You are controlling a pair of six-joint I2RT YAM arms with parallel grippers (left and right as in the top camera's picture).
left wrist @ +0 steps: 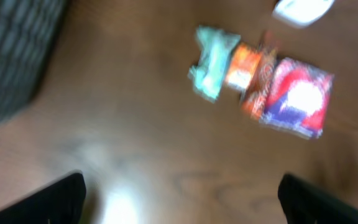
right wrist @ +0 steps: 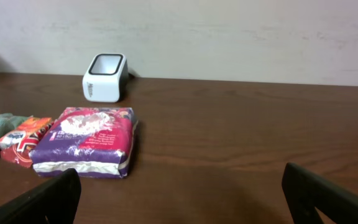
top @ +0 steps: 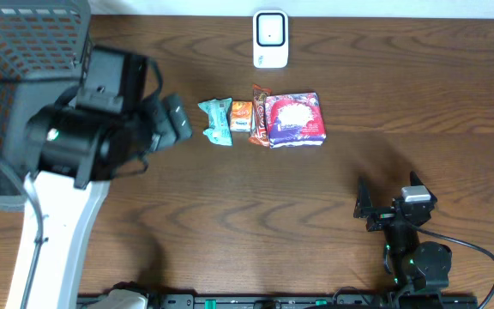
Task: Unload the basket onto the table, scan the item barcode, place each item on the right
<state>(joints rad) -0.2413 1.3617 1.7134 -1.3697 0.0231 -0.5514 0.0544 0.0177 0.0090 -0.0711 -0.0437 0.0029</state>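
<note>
Your left hand [left wrist: 179,185] and right hand [right wrist: 180,182] stand wide, empty; the purple packet [top: 295,119] looks soft, light and slippery, so pinch its edge.

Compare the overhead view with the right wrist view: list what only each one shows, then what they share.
Only the overhead view shows the black mesh basket at the table's left end and the left arm next to it. Only the right wrist view shows more than a strip of the pale wall behind the table. Both show the white scanner, the purple packet, the orange packet, the teal packet and the wooden table.
</note>
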